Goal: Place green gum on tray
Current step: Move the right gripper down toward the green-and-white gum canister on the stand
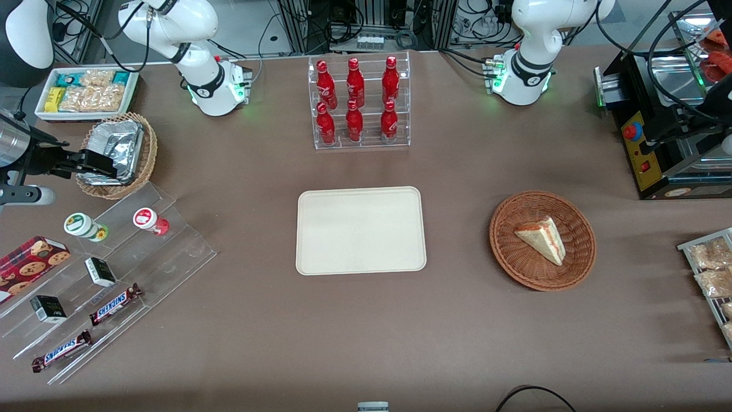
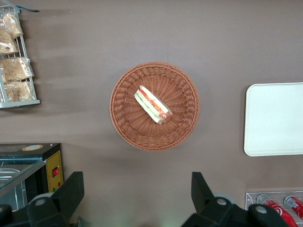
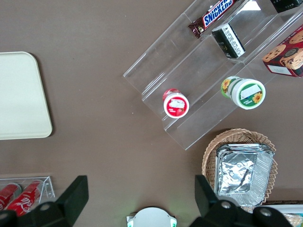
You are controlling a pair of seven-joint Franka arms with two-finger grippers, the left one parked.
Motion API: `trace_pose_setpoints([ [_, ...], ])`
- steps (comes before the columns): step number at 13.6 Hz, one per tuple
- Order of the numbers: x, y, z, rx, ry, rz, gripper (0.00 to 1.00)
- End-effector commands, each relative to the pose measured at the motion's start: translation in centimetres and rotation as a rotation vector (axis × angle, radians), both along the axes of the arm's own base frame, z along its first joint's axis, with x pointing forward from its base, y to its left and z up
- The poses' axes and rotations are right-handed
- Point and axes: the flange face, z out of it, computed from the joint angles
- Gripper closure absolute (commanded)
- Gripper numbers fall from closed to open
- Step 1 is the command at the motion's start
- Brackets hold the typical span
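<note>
The green gum (image 1: 80,225) (image 3: 248,93), a small white canister with a green lid, stands upright on the upper step of a clear stepped stand (image 1: 177,246) toward the working arm's end of the table. A red-lidded canister (image 1: 146,218) (image 3: 176,103) stands beside it on the next step down. The cream tray (image 1: 360,229) (image 3: 19,94) (image 2: 274,118) lies bare at the table's middle. My gripper (image 1: 98,166) (image 3: 140,194) hangs open and holds nothing, high above the foil-filled wicker basket (image 1: 150,150), farther from the front camera than the gum.
The stand's lower steps hold two small dark boxes (image 1: 100,271) and two Snickers bars (image 1: 114,304), with a cookie box (image 1: 31,260) beside them. A rack of cola bottles (image 1: 357,103), a white snack tray (image 1: 43,111) and a sandwich basket (image 1: 583,252) stand around.
</note>
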Motion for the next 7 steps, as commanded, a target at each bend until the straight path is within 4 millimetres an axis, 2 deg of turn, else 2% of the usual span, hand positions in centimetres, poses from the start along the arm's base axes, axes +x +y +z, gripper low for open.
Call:
trace_pose_setpoints([
  [1,0.5,-0.3,0.5,0.002,-0.021,0.008,0.00],
  [4,0.6,-0.7,-0.6,0.006,-0.010,0.018,0.00],
  [7,0.9,-2.1,-4.2,0.027,-0.024,0.129,0.00],
])
